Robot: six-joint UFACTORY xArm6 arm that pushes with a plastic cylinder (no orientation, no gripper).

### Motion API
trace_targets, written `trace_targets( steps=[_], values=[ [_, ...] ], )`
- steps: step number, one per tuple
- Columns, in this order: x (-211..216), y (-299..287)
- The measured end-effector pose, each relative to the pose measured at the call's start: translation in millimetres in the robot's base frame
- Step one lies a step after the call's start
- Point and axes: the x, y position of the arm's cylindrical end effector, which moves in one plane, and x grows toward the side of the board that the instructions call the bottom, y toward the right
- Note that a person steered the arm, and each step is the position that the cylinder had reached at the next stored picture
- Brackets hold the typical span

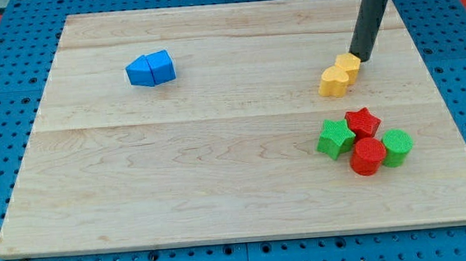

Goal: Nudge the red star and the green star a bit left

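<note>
The red star (364, 121) lies at the view's lower right, touching the green star (335, 137) on its left. A red cylinder (368, 156) and a green cylinder (397, 147) sit just below them. My tip (361, 57) rests at the upper right, touching the top right of a yellow block (348, 64), well above the red star. A second yellow block (335, 81) adjoins the first.
Two blue blocks (151, 70) sit together at the upper left of the wooden board (179, 175). A blue pegboard surface (4, 146) surrounds the board.
</note>
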Motion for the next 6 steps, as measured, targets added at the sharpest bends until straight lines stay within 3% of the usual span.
trace_targets(
  steps=[3, 4, 5, 6],
  values=[
    [0, 13],
    [46, 103],
    [92, 145],
    [129, 108]
  ],
)
